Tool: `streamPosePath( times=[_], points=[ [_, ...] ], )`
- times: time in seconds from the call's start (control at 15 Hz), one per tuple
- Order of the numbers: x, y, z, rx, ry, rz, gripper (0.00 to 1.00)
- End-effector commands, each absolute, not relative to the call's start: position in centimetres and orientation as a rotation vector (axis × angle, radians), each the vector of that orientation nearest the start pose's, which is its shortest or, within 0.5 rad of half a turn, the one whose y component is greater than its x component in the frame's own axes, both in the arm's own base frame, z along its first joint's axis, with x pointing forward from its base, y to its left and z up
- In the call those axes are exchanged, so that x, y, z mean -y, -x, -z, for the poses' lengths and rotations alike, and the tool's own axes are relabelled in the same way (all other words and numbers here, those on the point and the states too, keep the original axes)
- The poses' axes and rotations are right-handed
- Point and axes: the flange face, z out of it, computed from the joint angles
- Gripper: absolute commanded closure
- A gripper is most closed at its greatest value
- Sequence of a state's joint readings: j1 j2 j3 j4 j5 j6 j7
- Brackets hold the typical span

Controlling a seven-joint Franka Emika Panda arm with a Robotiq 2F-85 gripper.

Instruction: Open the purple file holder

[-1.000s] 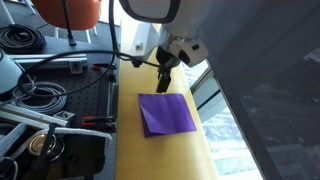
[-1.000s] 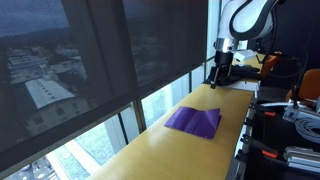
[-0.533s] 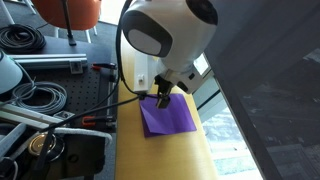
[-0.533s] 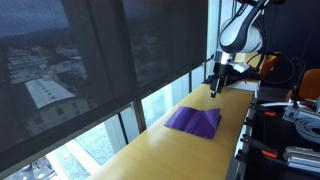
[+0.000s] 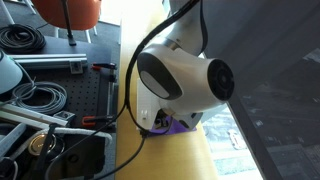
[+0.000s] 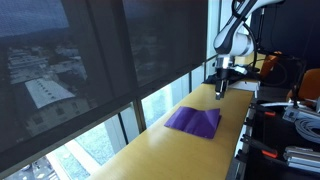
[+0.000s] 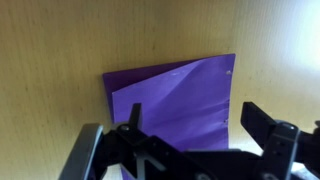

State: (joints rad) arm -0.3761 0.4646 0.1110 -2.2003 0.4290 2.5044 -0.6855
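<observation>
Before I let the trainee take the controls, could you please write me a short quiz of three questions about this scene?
1. True or false: the gripper is shut on the purple file holder.
2. The file holder lies on: A. the yellow tabletop; B. the floor; C. a chair seat.
3. Fill in: in the wrist view, the gripper's jaws stand ____.
Key: 1 false; 2 A; 3 open.
</observation>
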Motion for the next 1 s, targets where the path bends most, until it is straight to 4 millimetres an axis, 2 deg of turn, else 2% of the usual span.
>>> streamPosePath(
  times=[0.0, 0.2, 0.4, 0.93],
  points=[
    [17.7, -52.9, -13.5, 0.073, 2.778, -0.047, 0.0],
    [19.8, -53.8, -11.6, 0.054, 2.761, -0.06, 0.0],
    [20.8, -54.8, -9.8, 0.035, 2.737, -0.067, 0.0],
    [20.1, -57.1, -5.6, 0.013, 2.684, -0.138, 0.0]
  ],
)
